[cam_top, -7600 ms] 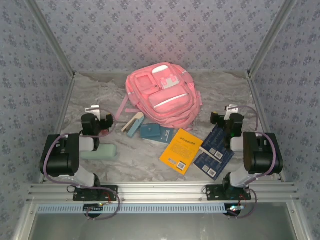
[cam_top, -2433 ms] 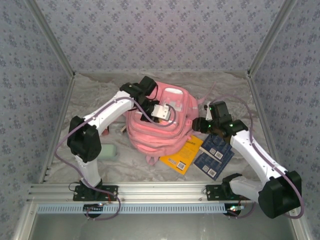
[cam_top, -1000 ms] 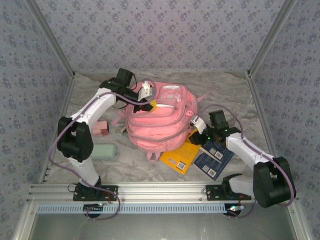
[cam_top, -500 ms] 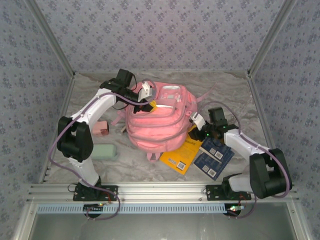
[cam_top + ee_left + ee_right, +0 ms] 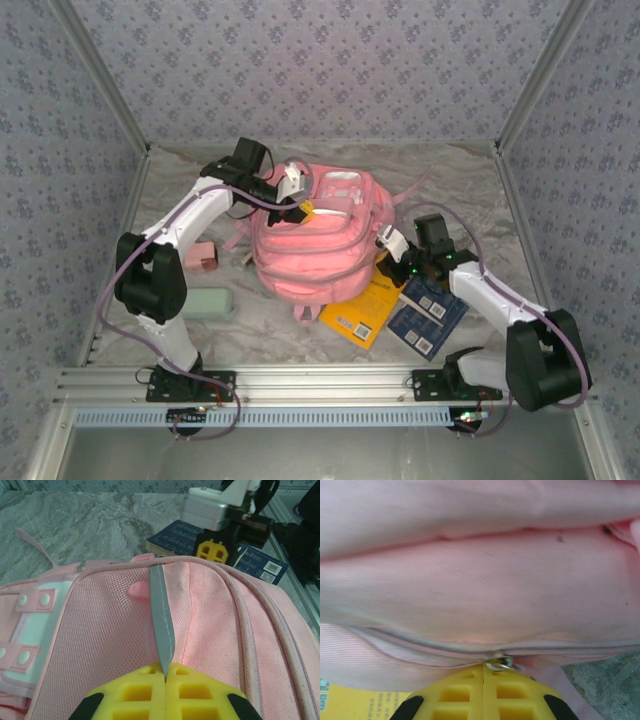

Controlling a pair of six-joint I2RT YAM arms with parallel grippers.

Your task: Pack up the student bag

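The marble table (image 5: 455, 195) carries the student bag (image 5: 318, 250) at its middle, towards the back. The bag is bunched up, so its long axis is hard to read. It seems to run roughly near to far, with the white-patched front pocket at the far end facing up and the zip seams arcing across the near side. One strap (image 5: 413, 188) trails off to the far right. A yellow book (image 5: 362, 305) lies at the bag's near right corner, its far edge tucked beneath the bag. A dark blue book (image 5: 430, 312) just beside it is partly hidden by the right arm. Left of the bag sit a pale green case (image 5: 208, 303) and a small pink item (image 5: 203, 256) too small to identify. The left gripper (image 5: 165, 679) is closed at the bag's far left, its yellow pads pinching the end of a grey strip (image 5: 161, 615) on the mesh panel. The right gripper (image 5: 484, 674) is closed at the bag's right side, with a metal zip pull (image 5: 500, 664) right at its tips. Whether that pull is actually pinched cannot be told.
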